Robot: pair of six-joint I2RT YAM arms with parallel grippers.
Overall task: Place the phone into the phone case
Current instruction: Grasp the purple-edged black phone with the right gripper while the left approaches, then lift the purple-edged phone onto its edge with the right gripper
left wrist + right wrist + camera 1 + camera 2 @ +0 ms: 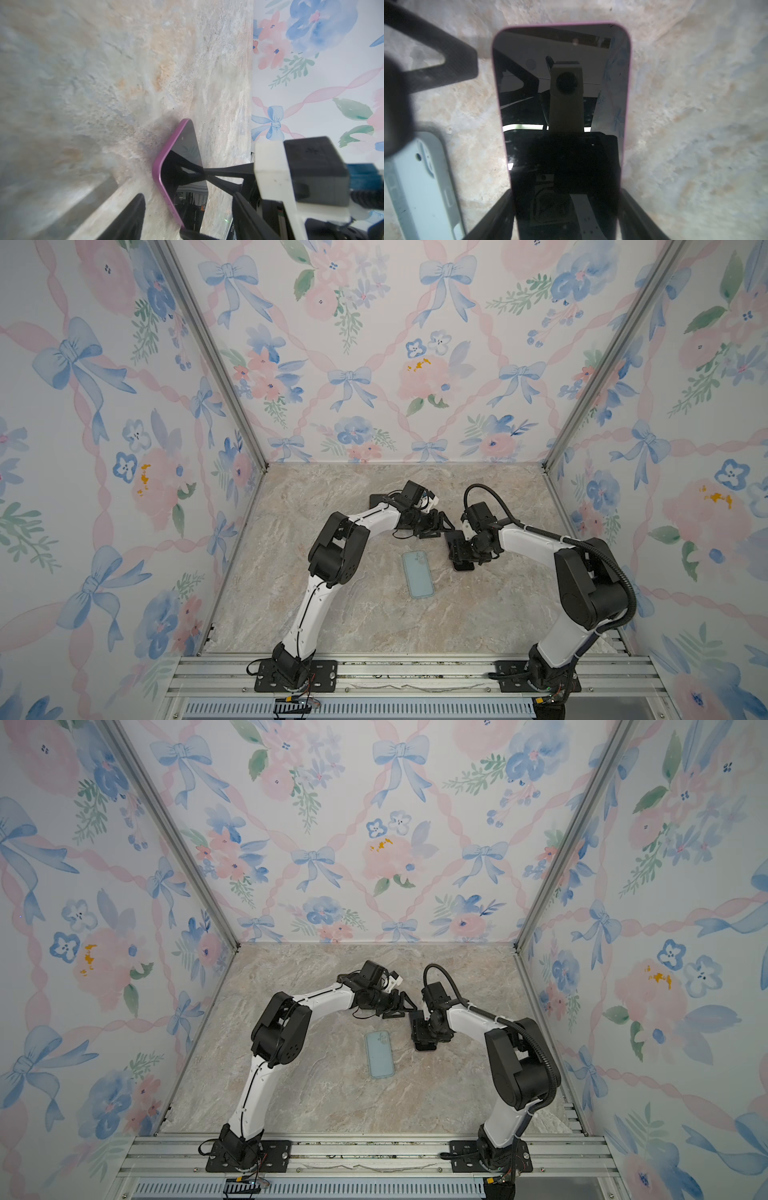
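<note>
Between right hand (pixel 565 194) fingers (pixel 496 216), apparently: phone (pixel 560 99)

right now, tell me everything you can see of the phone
The phone is a slim slab with rounded corners, a pink-purple rim and a dark glossy screen, off, facing up and mirroring the wrist camera above. It appears to lie on the marble table, beside but apart from the pale blue case. The right gripper straddles one end, fingers at its long edges; whether they pinch it is unclear.
</note>
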